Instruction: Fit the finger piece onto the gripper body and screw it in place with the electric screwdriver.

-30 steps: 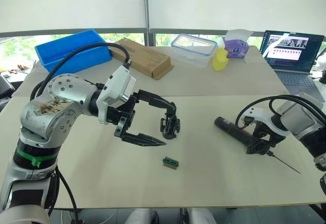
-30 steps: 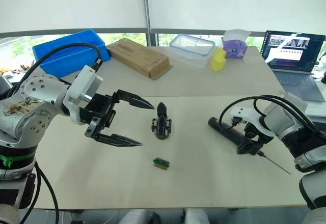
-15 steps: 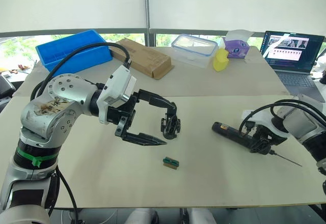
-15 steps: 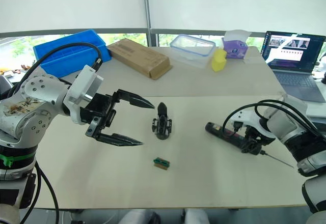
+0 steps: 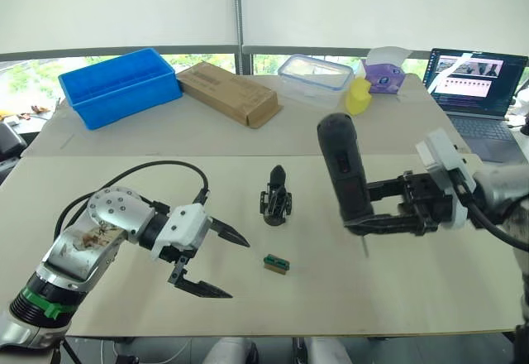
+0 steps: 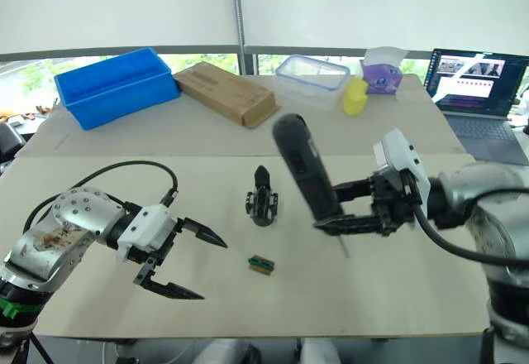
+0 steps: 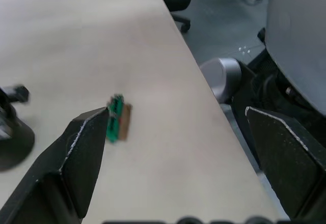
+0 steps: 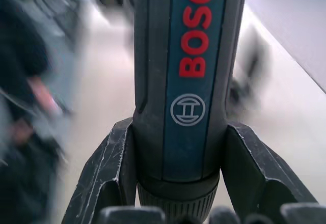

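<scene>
Risk: right end effector (image 6: 331,209) is clamping the screwdriver (image 6: 304,169) upright; slippage is threatening the body (image 6: 262,198). Left end effector (image 6: 192,265) is hanging apart.

Open table (image 5: 124,182) surrounds the gripper body (image 5: 276,202); green block (image 5: 276,263) lies near.

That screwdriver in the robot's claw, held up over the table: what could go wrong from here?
The right gripper clamps the electric screwdriver near its lower end, so the heavy handle leans above the grip; it might tip or slip. Its thin bit hangs above the table beside the gripper body, and a careless move could knock that part over. The left gripper hangs open and empty, so nothing steadies the body yet.
</scene>
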Controlling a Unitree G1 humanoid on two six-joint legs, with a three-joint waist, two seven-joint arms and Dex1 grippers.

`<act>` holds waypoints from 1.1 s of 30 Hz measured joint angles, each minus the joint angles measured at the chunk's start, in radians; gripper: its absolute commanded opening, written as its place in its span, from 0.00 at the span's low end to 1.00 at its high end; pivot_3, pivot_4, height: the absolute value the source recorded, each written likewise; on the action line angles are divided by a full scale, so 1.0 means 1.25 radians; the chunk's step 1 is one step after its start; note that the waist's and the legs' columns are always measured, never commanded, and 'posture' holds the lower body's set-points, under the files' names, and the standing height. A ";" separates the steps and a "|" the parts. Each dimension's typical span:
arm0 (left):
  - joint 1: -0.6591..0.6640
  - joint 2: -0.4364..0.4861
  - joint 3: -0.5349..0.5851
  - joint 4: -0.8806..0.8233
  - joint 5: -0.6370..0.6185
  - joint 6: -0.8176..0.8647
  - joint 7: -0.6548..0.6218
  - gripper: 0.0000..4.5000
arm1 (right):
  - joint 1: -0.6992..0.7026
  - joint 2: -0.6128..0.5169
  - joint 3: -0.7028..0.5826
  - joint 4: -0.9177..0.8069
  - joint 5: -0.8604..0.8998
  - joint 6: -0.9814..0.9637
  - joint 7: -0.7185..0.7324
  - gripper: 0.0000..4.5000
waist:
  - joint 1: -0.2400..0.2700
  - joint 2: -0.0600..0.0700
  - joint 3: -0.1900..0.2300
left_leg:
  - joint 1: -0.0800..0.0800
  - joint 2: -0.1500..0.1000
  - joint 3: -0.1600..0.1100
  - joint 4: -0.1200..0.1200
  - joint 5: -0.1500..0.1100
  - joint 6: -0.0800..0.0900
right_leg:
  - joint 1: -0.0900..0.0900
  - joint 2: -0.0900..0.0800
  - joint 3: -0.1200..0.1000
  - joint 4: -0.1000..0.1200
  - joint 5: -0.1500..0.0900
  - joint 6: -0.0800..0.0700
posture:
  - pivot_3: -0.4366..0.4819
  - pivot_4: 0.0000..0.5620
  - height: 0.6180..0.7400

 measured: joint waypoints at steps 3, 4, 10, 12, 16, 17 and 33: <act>0.005 -0.052 -0.011 0.056 0.035 -0.055 0.018 1.00 | 0.082 0.110 -0.026 -0.097 0.074 -0.003 -0.121 0.43 | 0.013 0.000 0.000 | 0.000 -0.001 0.000 0.000 -0.001 0.003 | 0.000 0.000 0.000 0.000 0.000 0.001 | 0.48 0.27 1.00; 0.005 -0.065 -0.017 0.073 0.047 -0.072 0.023 1.00 | 0.105 0.136 -0.021 -0.118 0.075 -0.016 -0.151 0.43 | 0.014 0.000 0.000 | -0.001 -0.001 0.001 0.000 -0.001 0.003 | 0.000 0.000 0.001 0.000 0.000 0.001 | 0.48 0.27 1.00; 0.009 -0.151 -0.061 0.171 0.112 -0.184 0.050 1.00 | 0.126 0.228 0.060 -0.125 0.031 -0.131 -0.234 0.43 | 0.003 -0.001 0.000 | 0.000 -0.002 0.002 0.001 -0.001 0.003 | -0.001 0.001 0.002 0.000 0.001 0.001 | 0.48 0.27 1.00; 0.009 -0.182 -0.068 0.199 0.128 -0.211 0.064 1.00 | 0.145 0.248 0.095 -0.111 -0.003 -0.178 -0.237 0.43 | 0.000 -0.001 0.000 | 0.001 -0.002 0.002 0.001 -0.001 0.003 | -0.001 0.001 0.002 0.000 0.001 0.001 | 0.48 0.27 1.00; 0.008 -0.212 -0.089 0.240 0.152 -0.256 0.070 1.00 | 0.169 0.264 0.162 -0.084 -0.046 -0.238 -0.232 0.43 | -0.005 -0.001 0.000 | 0.001 -0.002 0.002 0.001 -0.001 0.003 | -0.001 0.001 0.002 0.001 0.001 0.001 | 0.48 0.27 1.00; 0.008 -0.216 -0.091 0.249 0.157 -0.265 0.070 1.00 | 0.169 0.265 0.173 -0.082 -0.060 -0.257 -0.228 0.43 | -0.007 -0.001 0.000 | 0.001 -0.002 0.002 0.001 -0.001 0.003 | -0.001 0.001 0.002 0.001 0.001 0.001 | 0.48 0.27 1.00; -0.004 -0.285 -0.106 0.371 0.206 -0.374 0.099 1.00 | 0.195 0.265 0.249 -0.015 -0.150 -0.428 -0.191 0.43 | -0.011 -0.001 0.000 | 0.001 -0.002 0.002 0.001 -0.001 0.003 | -0.001 0.001 0.002 0.001 0.000 0.001 | 0.48 0.27 1.00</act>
